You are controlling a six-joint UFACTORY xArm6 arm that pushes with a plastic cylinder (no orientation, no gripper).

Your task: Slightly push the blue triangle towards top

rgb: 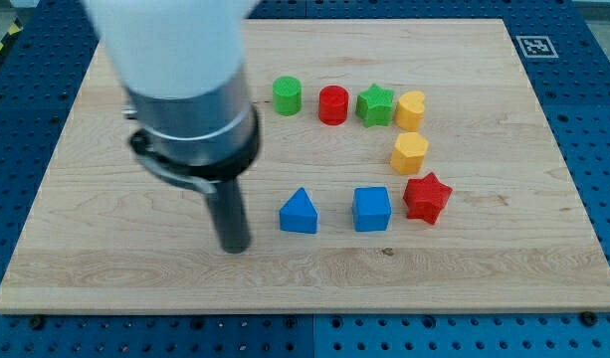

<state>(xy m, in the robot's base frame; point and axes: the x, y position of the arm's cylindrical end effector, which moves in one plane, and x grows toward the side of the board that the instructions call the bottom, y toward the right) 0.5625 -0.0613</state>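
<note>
The blue triangle (299,212) lies on the wooden board (484,268), a little below the board's middle. My tip (235,248) rests on the board to the triangle's left and slightly lower, with a small gap between them. The rod rises from there to the wide grey and white arm body at the view's top left. A blue cube (371,209) sits to the triangle's right.
A red star (427,197) lies right of the blue cube. Above it are a yellow hexagon (409,152) and a yellow heart-like block (411,108). A green star (375,104), red cylinder (332,104) and green cylinder (287,95) form a row near the top.
</note>
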